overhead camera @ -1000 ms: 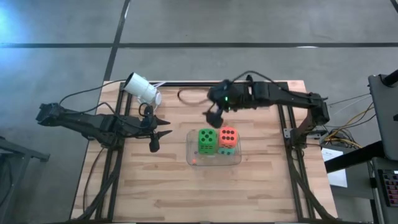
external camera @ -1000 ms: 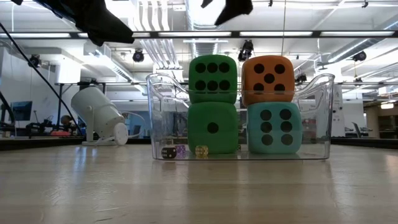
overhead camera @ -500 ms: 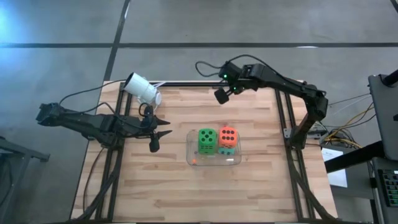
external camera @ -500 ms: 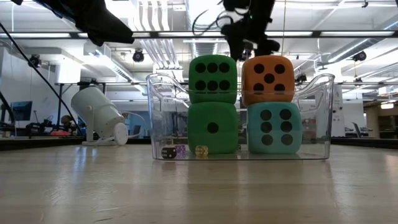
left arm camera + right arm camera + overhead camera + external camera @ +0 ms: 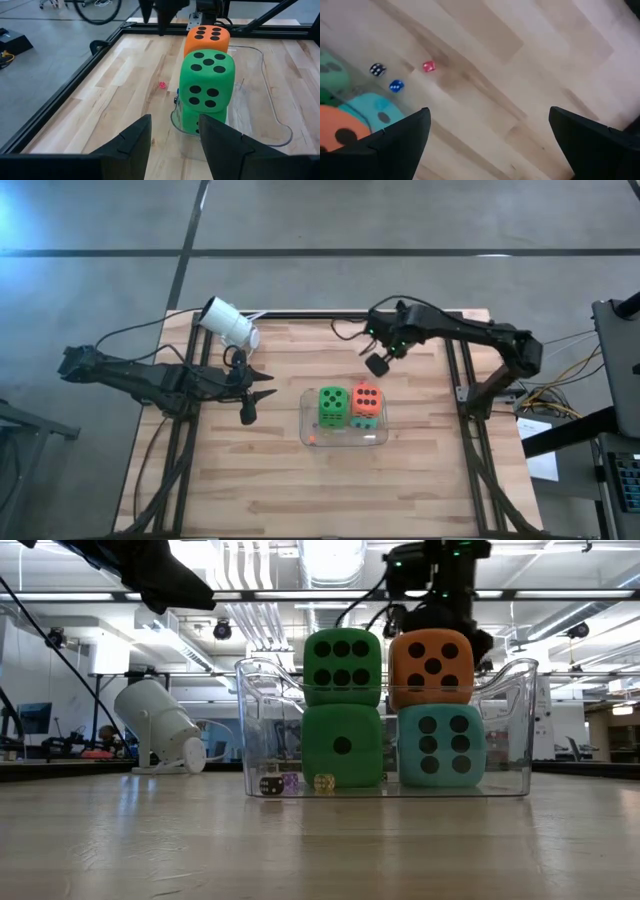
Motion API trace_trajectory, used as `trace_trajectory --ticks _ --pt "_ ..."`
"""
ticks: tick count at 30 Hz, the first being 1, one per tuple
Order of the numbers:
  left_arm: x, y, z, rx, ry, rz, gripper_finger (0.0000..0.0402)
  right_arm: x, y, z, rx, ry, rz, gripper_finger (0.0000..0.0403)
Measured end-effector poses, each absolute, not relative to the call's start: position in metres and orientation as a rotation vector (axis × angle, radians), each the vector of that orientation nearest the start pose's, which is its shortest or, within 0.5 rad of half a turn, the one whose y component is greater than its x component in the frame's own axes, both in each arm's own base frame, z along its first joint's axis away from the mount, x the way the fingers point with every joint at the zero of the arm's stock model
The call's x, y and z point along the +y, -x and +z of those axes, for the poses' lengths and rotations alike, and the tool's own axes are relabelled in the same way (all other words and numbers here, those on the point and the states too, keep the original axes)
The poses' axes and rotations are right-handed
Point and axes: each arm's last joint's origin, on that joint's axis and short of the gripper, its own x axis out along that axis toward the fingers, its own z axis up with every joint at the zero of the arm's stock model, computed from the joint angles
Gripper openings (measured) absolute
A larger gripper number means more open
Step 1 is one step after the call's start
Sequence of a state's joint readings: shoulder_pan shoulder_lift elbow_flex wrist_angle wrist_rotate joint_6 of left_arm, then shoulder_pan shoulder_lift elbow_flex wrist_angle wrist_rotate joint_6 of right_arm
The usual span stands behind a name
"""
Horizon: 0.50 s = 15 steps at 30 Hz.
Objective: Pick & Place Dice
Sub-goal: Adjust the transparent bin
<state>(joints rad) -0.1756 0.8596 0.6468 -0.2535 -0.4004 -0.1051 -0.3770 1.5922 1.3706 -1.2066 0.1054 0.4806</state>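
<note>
Right end effector (image 5: 377, 364) moved nearer bin (image 5: 343, 440), fingers wide, empty; teal die (image 5: 441, 746) half-hidden overhead.

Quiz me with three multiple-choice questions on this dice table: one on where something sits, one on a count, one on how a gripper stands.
1. Where is the orange die?
A. on the teal die in the clear bin
B. on bare wood
C. in a gripper

2. How many big dice are in the bin?
A. two
B. three
C. four

3. How is the right gripper?
A. shut on a die
B. open and empty
C. out of sight

Answers: 1 A, the low view shows it stacked on teal. 2 C, two green dice, orange and teal. 3 B, its wrist view shows the fingers wide apart with only table between.
</note>
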Motion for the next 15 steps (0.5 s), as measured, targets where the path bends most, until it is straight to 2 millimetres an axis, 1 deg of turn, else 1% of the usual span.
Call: trace_trajectory --ticks 5,9,12,15 --pt "-0.021 -0.183 0.268 0.435 -0.030 0.244 0.0171 -0.096 -0.252 0.269 1.323 -0.564 -0.713 0.0400" --pt "-0.021 -0.183 0.268 0.435 -0.030 0.244 0.0171 -0.080 -0.240 0.265 1.320 -0.530 -0.673 0.0400" --pt "-0.021 -0.183 0.268 0.435 -0.030 0.244 0.0171 -0.068 -0.232 0.259 1.332 -0.496 -0.634 0.0400" --pt "-0.021 -0.183 0.268 0.435 -0.030 0.244 0.0171 -0.055 -0.229 0.253 1.326 -0.462 -0.590 0.0400"
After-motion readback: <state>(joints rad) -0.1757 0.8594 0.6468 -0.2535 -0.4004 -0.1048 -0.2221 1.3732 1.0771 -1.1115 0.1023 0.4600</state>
